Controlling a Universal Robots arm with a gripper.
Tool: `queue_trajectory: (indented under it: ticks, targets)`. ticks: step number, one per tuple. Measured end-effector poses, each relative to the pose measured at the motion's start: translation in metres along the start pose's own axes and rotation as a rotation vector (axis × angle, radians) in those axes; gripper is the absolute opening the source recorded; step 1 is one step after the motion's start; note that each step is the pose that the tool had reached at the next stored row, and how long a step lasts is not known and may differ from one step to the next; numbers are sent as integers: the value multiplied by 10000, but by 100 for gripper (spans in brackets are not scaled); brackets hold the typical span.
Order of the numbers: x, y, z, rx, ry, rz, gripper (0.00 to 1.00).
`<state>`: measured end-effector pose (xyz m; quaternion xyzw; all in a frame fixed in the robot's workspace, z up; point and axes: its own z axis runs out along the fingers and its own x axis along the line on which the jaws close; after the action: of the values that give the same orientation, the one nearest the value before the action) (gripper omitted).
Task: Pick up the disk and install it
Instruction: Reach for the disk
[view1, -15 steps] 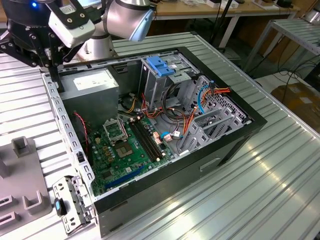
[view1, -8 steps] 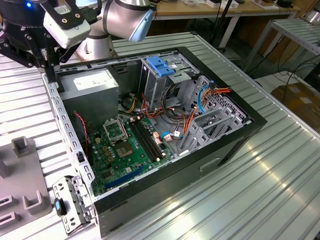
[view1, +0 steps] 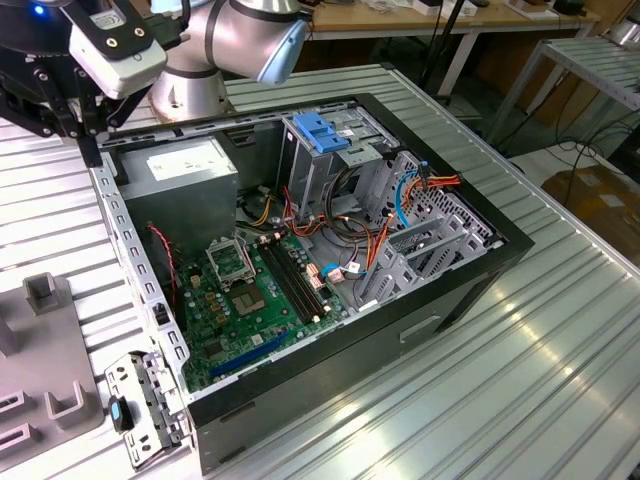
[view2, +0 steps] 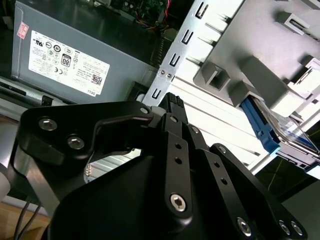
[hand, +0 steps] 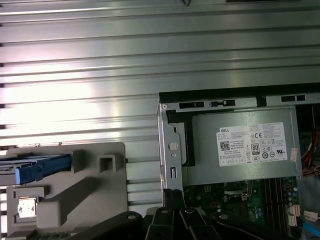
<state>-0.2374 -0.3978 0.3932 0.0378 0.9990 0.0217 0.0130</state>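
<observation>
Disk (hand: 37, 167) rests in a grey fixture (hand: 100, 185) on the ribbed tabletop (hand: 150, 60), outside the open case (view1: 450, 310). It sits in the part of the fixture that lies away from the case wall. One blue side rail (view2: 257, 125) faces outward, and the flat top face shows beside it in the second wrist view. It is not yet picked up or installed.

Gripper (view2: 172, 102) hangs over the case rim next to the power supply (hand: 240, 145), well apart from the disk. The fingers (hand: 173, 197) appear to be together, with nothing between them.

Handling, judged from appearance:
- Body: stiff and dense for its size. Expect a firm load that does not flex or sag.
- Fragility: likely sensitive to shock. Avoid dropping it or knocking it against the fixture walls or the case.
- Surfaces: the flat metal faces look smooth and may slip. The plastic rails probably give better friction but can bend.
- Grasp: take hold across the two long sides, on the rails near mid-length, so the weight balances. Leave the end tabs free, since these thin parts are the most likely to deform. Avoid pressing on the broad faces.
</observation>
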Motion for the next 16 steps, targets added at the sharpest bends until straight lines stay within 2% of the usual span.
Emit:
queue_trajectory:
  ticks: [16]
  targets:
    - [148,-11,-4,-1,-1,1,11]
